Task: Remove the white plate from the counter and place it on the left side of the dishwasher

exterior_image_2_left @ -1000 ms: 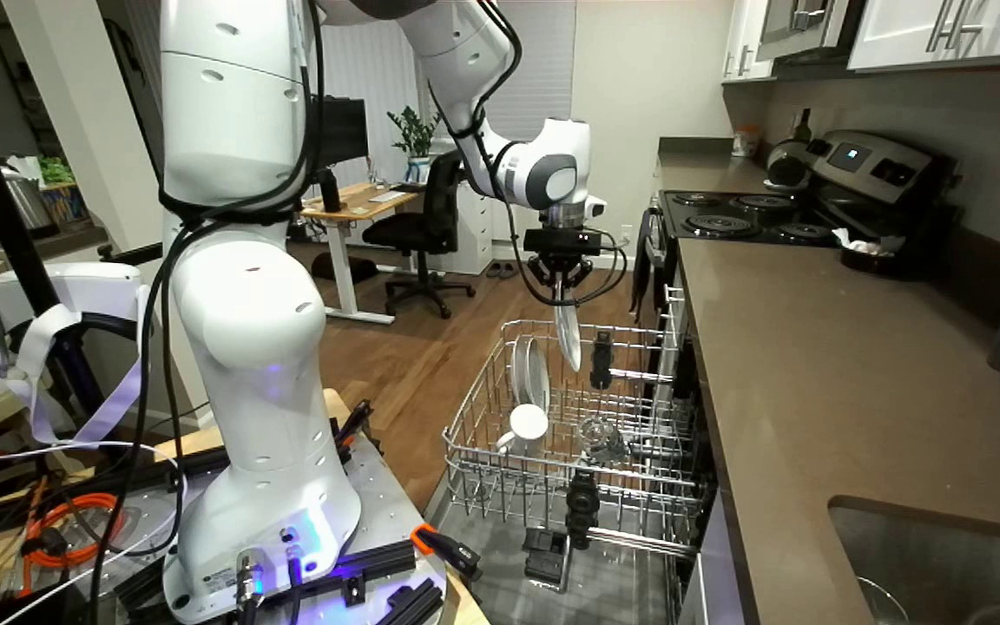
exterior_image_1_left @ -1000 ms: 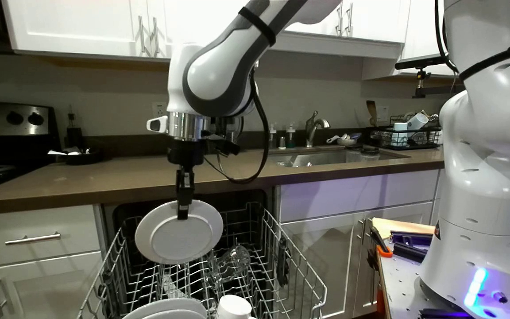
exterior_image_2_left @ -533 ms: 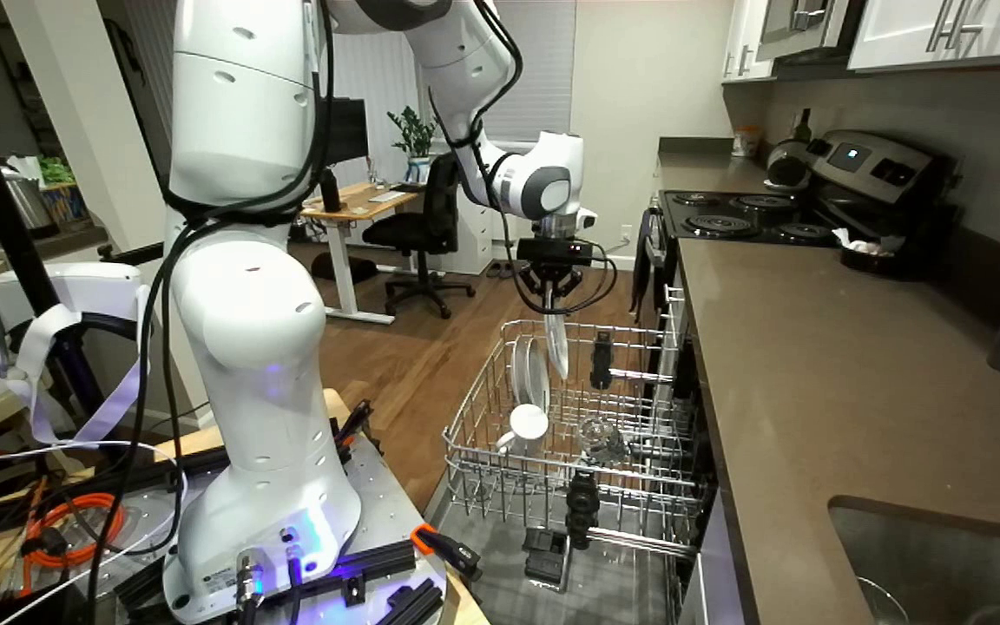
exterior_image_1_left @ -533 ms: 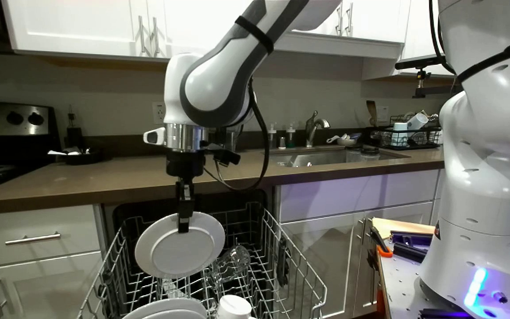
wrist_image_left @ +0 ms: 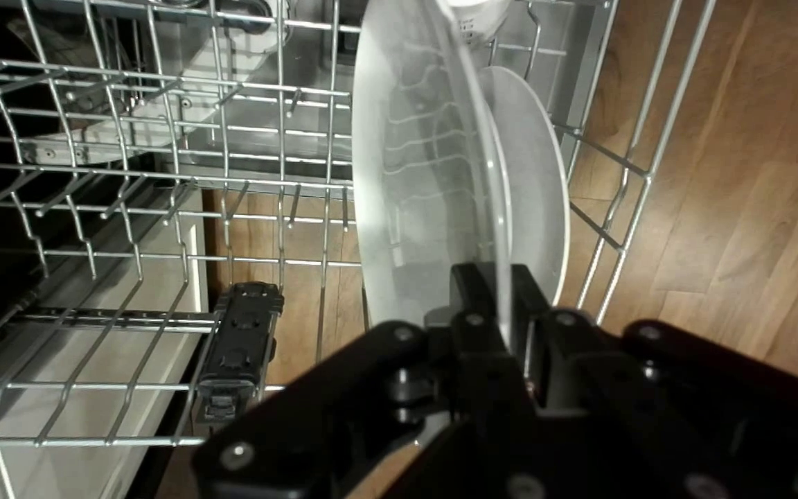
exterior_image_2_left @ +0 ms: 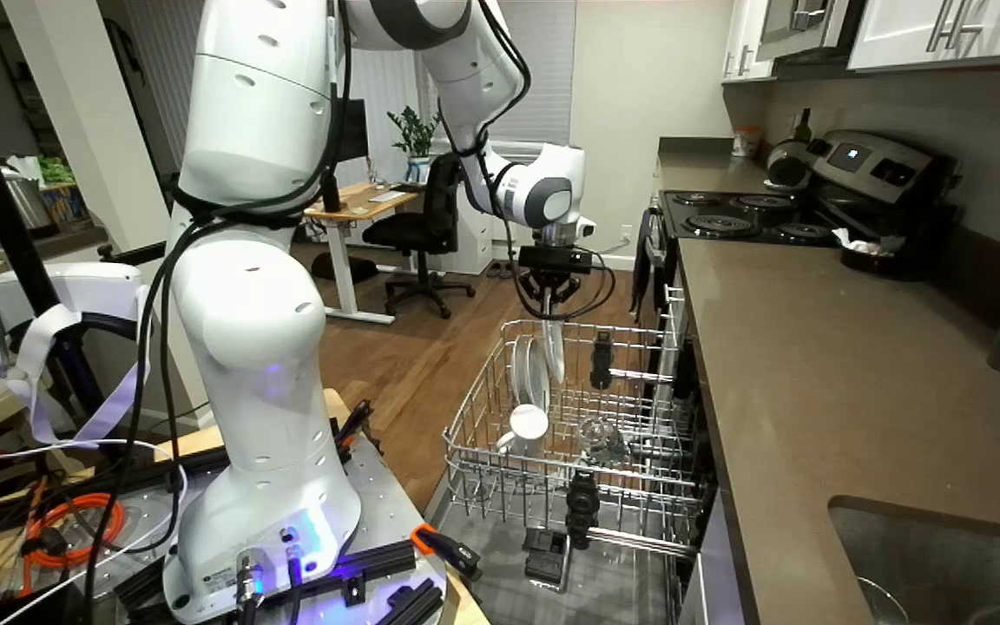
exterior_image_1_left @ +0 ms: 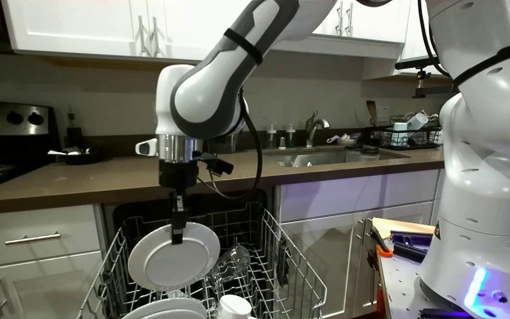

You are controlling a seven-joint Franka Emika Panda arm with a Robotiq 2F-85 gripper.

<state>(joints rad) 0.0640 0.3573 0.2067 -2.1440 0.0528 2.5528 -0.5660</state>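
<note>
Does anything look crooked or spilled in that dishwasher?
Only the clear glass seems slightly odd, leaning rather than standing straight in the dishwasher rack. The white plate hangs edgewise in the jaws; I see no spills.

Claw (exterior_image_1_left: pixel 178 233) and white plate (exterior_image_1_left: pixel 173 263) have dropped lower.

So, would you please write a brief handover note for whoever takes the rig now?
Gripper: fingers shut on the white plate near its rim.
Plate: on edge, lower part apparently down inside the dishwasher rack, near the other plates; contact with the rack unclear.
Done: plate off the counter and at the dishwasher.
Remaining: seat it on the dishwasher's left side, release, withdraw.
</note>
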